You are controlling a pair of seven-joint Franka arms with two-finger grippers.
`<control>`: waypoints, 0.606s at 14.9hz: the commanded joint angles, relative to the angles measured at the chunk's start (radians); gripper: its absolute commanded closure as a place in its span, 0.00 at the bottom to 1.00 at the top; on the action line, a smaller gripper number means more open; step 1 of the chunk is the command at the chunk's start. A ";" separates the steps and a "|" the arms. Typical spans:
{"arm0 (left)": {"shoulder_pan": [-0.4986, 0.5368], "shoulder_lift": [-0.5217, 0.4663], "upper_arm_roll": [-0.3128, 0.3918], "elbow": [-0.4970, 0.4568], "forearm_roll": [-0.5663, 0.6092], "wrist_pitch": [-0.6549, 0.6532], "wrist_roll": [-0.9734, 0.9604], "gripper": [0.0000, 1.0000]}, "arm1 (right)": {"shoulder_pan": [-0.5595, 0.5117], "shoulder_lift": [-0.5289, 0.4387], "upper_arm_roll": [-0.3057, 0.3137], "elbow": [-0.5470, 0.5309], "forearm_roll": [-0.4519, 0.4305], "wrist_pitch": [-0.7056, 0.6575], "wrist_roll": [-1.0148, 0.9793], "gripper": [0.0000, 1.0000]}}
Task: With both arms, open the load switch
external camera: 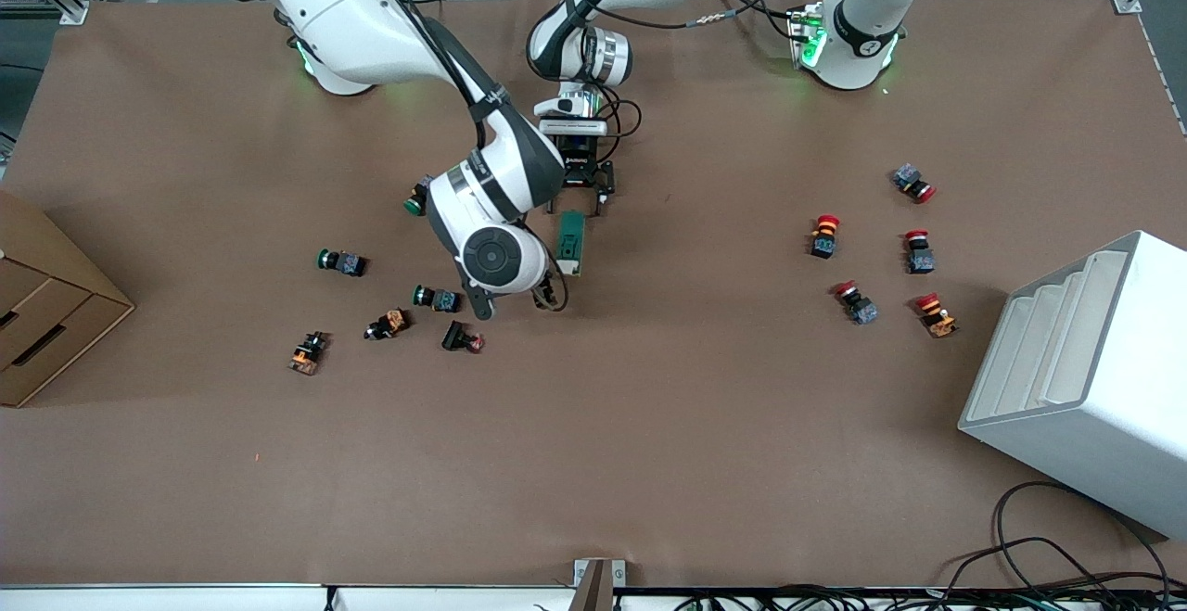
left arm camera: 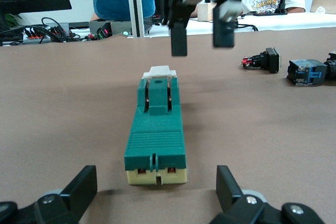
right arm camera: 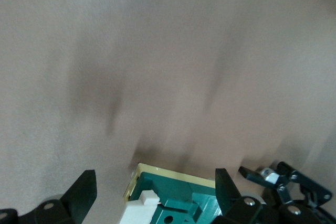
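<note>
Two grippers, left gripper (external camera: 588,204) and right gripper (external camera: 519,305), hung at frame center with jaws apart over one load switch (external camera: 570,242).

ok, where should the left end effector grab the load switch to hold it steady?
Probably grip the load switch across its two long flat green sides, at the cream-faced end, farther from the front camera. It lies flat, lengthwise in line with the left end effector, whose open fingers straddle that end, so come in low along its length. That leaves the white lever free for the open right end effector above it.
</note>
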 commanded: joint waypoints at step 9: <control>-0.008 0.071 -0.006 0.008 -0.030 0.040 0.024 0.00 | 0.078 0.026 -0.006 0.018 0.020 -0.021 0.052 0.00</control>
